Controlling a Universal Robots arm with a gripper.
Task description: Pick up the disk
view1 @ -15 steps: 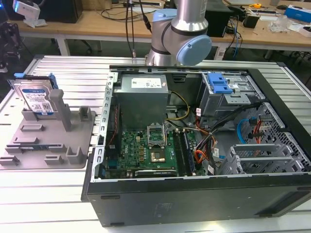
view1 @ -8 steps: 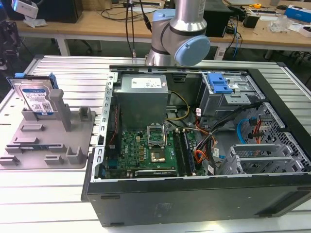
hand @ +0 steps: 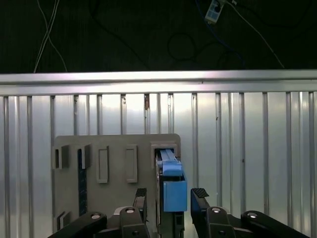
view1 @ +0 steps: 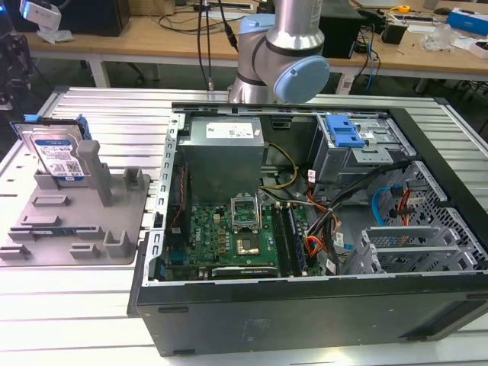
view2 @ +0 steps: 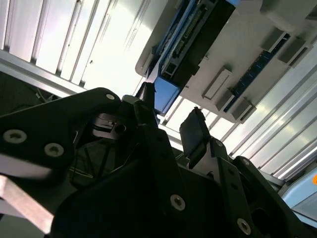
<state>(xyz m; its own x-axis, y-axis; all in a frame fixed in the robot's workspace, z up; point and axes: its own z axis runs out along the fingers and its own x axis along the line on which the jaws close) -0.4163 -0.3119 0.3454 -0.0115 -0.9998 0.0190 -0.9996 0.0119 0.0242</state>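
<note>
The approach step is judged to be in hand: the disk (view1: 55, 152) is seen propped upright against a post of the grey tray (view1: 126, 221) at the exterior view's upper left, not yet lifted. In the first wrist view the gripper (hand: 170, 196) is shown released, its fingers (hand: 199, 198) spread to either side of the disk's blue rail, with no contact visible. A firm grasp would call for the pads to be centred on the rails before closure. The tray is set on a ribbed metal table (view1: 76, 305) beside an open computer case (view1: 267, 320); wooden benches (view1: 152, 34) with cables are seen behind.
</note>
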